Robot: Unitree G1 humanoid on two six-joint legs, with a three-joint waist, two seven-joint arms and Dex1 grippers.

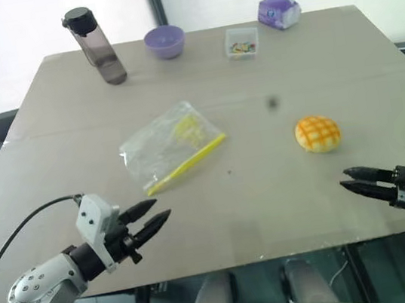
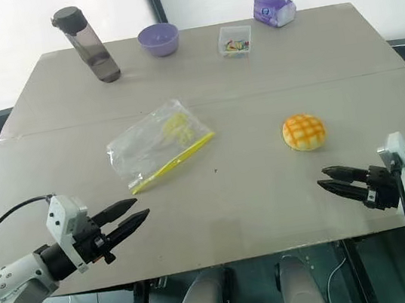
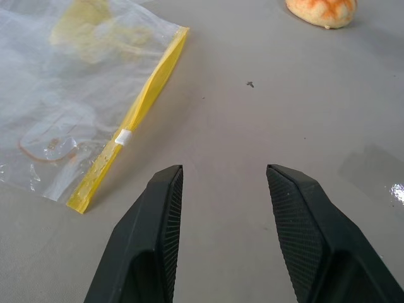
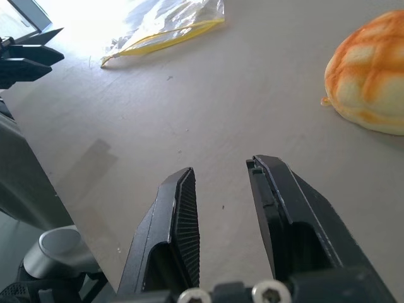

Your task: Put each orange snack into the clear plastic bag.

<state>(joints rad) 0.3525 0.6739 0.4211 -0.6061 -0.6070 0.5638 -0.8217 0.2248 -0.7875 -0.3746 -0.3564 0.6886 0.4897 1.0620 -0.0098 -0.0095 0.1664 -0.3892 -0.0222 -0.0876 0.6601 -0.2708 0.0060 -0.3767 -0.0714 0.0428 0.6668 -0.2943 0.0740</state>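
The orange snack (image 1: 317,133) sits upright on the grey surface (image 1: 269,187), right of the middle, with its grid-patterned top facing up. The clear plastic bag (image 1: 169,144) lies flat and well apart from it, left of the middle, its yellow strip (image 1: 186,164) along the edge nearest the robot and running at a slant. The bag looks empty apart from its faint yellow print.

The left pincer (image 1: 159,210) hovers over the near left part of the surface, pointing toward the bag's near corner, its fingers parted with a clear gap and nothing between them. The right pincer (image 1: 346,180) hovers near the right front edge, pointing inward, with the snack a little beyond it and to one side; its fingers stand narrowly apart and hold nothing.

Along the far side of the surface stand a dark water bottle (image 1: 94,46), a purple bowl (image 1: 165,41), a small clear box (image 1: 242,43) of colourful bits, and a purple tissue pack (image 1: 279,9).
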